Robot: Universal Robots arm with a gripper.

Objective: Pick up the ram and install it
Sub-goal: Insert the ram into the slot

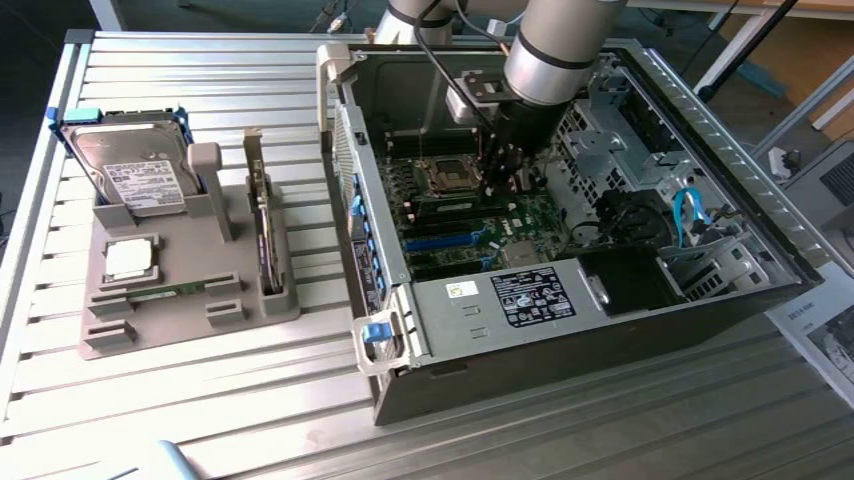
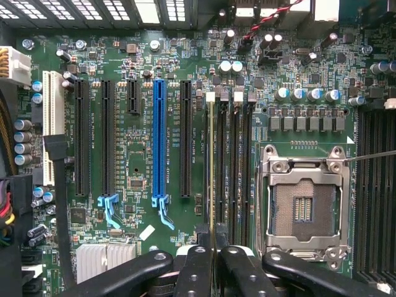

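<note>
In the wrist view the ram [image 2: 212, 173] shows edge-on as a thin pale-gold line running along the first of the memory slots [image 2: 232, 173], beside the empty processor socket [image 2: 303, 207]. My gripper [image 2: 212, 249] is shut on the ram, with one black finger [image 2: 197, 266] on each side of its near end. In the exterior view the arm reaches down into the open computer case [image 1: 400, 330], and the gripper [image 1: 514, 175] stands right over the motherboard [image 1: 481, 225] next to the socket. I cannot tell how deep the ram sits in the slot.
A grey holder [image 1: 160, 300] on the slatted table, at the exterior view's left, carries a hard drive [image 1: 134, 175], a square silver processor [image 1: 128, 260] and a thin green strip [image 1: 171, 291]. Case walls, a drive cage [image 1: 601, 150] and cables [image 1: 687, 215] surround the arm.
</note>
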